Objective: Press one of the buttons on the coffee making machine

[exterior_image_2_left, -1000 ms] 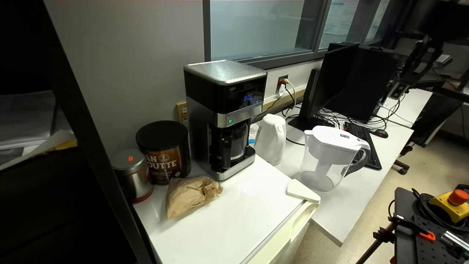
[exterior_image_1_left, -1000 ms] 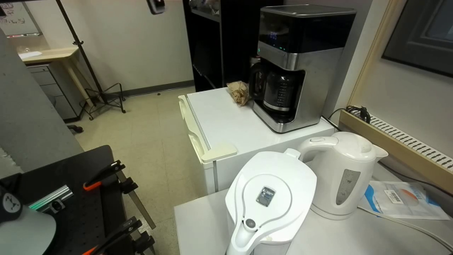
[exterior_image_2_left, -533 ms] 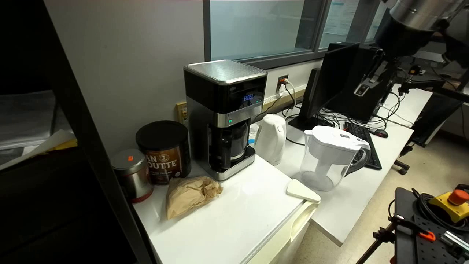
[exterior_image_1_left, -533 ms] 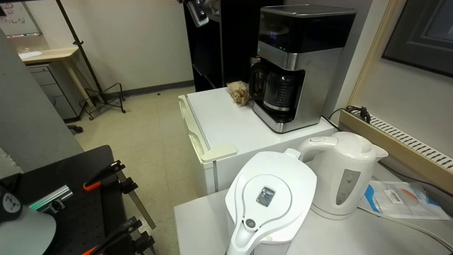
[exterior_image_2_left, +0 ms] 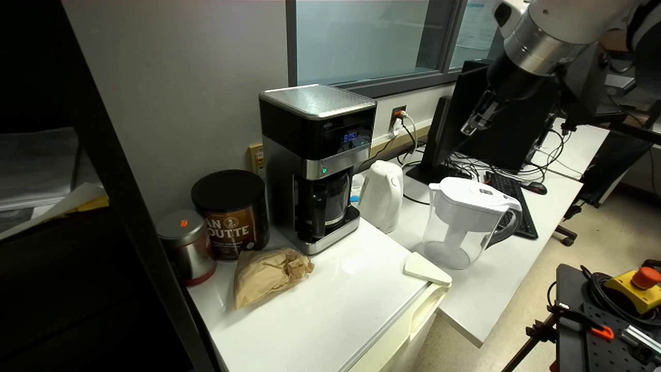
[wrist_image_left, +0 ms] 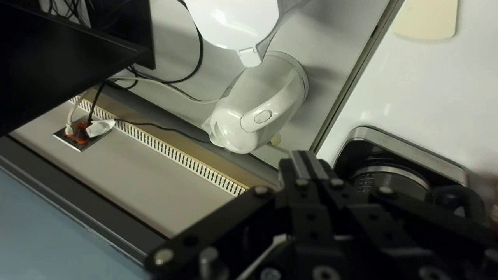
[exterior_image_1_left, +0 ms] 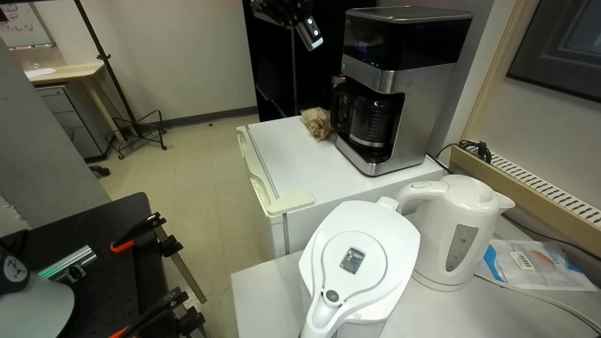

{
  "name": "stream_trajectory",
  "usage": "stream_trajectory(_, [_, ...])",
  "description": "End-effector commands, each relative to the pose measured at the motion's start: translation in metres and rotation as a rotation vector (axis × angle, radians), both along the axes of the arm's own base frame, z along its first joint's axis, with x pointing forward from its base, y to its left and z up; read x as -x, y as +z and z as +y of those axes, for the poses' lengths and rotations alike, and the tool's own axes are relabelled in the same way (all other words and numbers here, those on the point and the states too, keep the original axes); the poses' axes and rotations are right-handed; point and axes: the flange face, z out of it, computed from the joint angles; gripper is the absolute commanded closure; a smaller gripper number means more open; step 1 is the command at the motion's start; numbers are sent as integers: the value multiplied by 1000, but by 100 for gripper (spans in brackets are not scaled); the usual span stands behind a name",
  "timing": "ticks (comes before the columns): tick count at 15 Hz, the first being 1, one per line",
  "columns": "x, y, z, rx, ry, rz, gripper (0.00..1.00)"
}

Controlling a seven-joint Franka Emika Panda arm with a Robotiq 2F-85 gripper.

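Swung nearer the coffee machine point(exterior_image_2_left: 314, 166) in the last half-second, my gripper point(exterior_image_2_left: 469, 127) hangs clear of it, jaws together: approach seemingly under way, press still ahead.

the coffee maker point(exterior_image_2_left: 312, 168) looks metal and glossy plastic, the kettle point(exterior_image_1_left: 439, 244) shiny plastic, the bag point(exterior_image_2_left: 271, 276) crumpled paper

White arm point(exterior_image_2_left: 581, 19), silver band point(exterior_image_2_left: 538, 49), black hand point(wrist_image_left: 308, 165) with metal screws point(wrist_image_left: 163, 256)

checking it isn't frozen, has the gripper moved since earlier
Yes: in an exterior view, the gripper has moved rightward and down in the picture, nearer the coffee making machine.
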Motion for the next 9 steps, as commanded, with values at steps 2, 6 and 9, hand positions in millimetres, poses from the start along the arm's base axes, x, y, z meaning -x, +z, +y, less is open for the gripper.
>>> stream_trajectory(2, [-26,-18,6,1,46,-55,96])
stream_trajectory(6, [-45,-27,17,-19,81,-97,96])
stream_trajectory(9, [-62,-30,23,-31,89,-122,96])
